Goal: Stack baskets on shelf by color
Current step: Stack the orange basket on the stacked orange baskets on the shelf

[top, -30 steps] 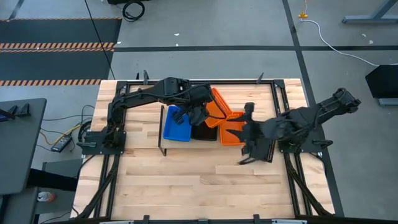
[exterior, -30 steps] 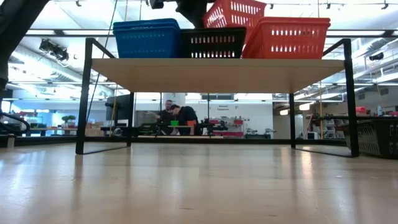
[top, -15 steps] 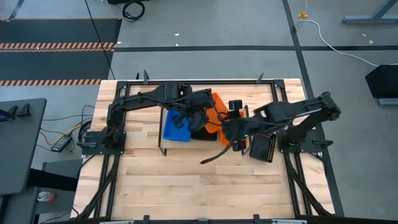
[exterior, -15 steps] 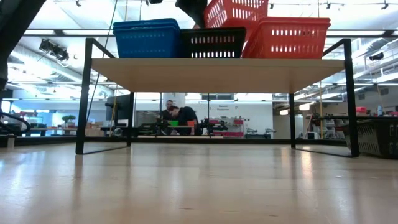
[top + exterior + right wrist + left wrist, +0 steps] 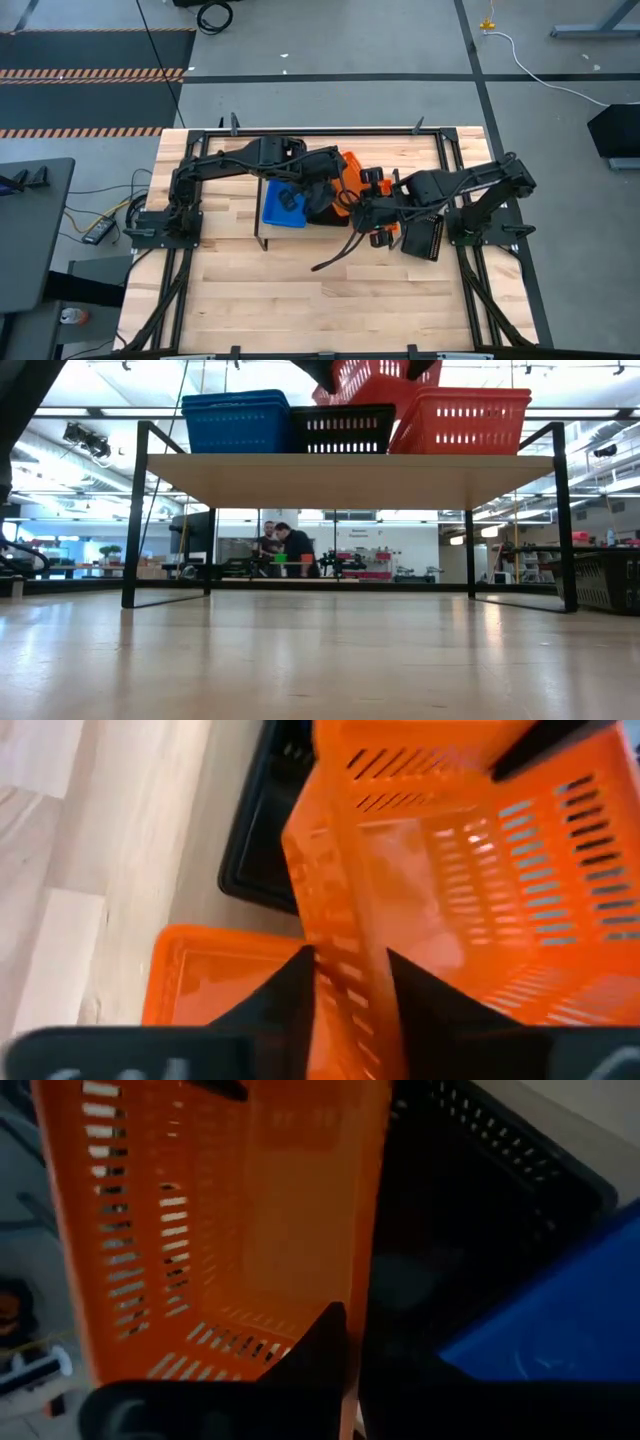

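In the right wrist view the two dark fingers (image 5: 300,982) of the right gripper (image 5: 348,982) stand on both sides of one wall of the tilted orange basket (image 5: 470,880), and they are still closing on this wall. In the left wrist view one dark finger (image 5: 322,1342) of the left gripper (image 5: 318,186) lies against the lower edge of the same basket; it seems to grip the edge, but I cannot tell if its fingers are pressed together.

This orange basket is held up in the air and tilted, above the black basket (image 5: 343,428) and partly over the second orange basket (image 5: 462,420). The shelf (image 5: 350,467) carries three baskets side by side: the blue basket (image 5: 238,422), the black one in the middle, and the orange one at the other end. One more black basket (image 5: 421,238) waits on the desk (image 5: 300,300) beside the shelf, near the right arm.

The step in hand is, I think, to put the lifted orange basket into the orange one on the shelf. To do it well, the two arms should first make the basket level, then bring it exactly over the orange basket, and lower it slowly so the walls go inside. If one arm lets go too early, the basket may turn and fall on the black one.
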You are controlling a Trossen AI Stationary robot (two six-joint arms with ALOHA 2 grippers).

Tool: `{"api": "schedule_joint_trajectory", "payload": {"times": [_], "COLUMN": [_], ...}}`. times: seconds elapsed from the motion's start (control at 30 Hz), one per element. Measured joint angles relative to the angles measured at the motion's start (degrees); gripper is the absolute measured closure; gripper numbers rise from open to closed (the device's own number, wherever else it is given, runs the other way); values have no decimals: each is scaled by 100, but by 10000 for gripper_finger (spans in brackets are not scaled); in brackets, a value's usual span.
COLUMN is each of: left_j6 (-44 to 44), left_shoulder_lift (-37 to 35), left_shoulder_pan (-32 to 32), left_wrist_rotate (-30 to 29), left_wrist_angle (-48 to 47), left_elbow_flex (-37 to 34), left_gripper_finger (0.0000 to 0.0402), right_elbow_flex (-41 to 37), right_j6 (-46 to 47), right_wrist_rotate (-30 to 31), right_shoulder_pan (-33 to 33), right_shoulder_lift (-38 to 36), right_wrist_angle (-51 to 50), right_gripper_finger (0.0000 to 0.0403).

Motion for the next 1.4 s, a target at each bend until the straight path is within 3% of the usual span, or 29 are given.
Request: {"api": "schedule_joint_trajectory", "payload": {"times": [0.17,0.3,0.43,0.53,0.83,1.17,1.4], "left_j6": [-297,-440,-1030,-1369,-2676,-3316,-3751], "left_shoulder_lift": [-2,-34,-191,-467,-1147,-1268,-1268], "left_shoulder_pan": [26,20,45,144,781,1336,1741], "left_wrist_rotate": [-13,-242,-970,-1076,-73,36,916], "left_wrist_angle": [139,310,616,686,846,628,636], "left_elbow_flex": [7,0,-4,2,5,-2,-2], "left_gripper_finger": [358,323,282,253,212,231,237], "right_elbow_flex": [-8,-10,-8,-8,-8,152,106], "right_j6": [142,369,932,1487,2512,2839,2901], "right_wrist_rotate": [-162,-85,-56,-192,-900,-1101,-1196], "right_shoulder_pan": [0,0,3,0,91,448,677], "right_shoulder_lift": [4,7,3,-6,-7,-13,-2], "right_wrist_angle": [-134,-322,-939,-1366,-1475,-1155,-951], "right_gripper_finger": [387,389,395,394,395,395,395]}}
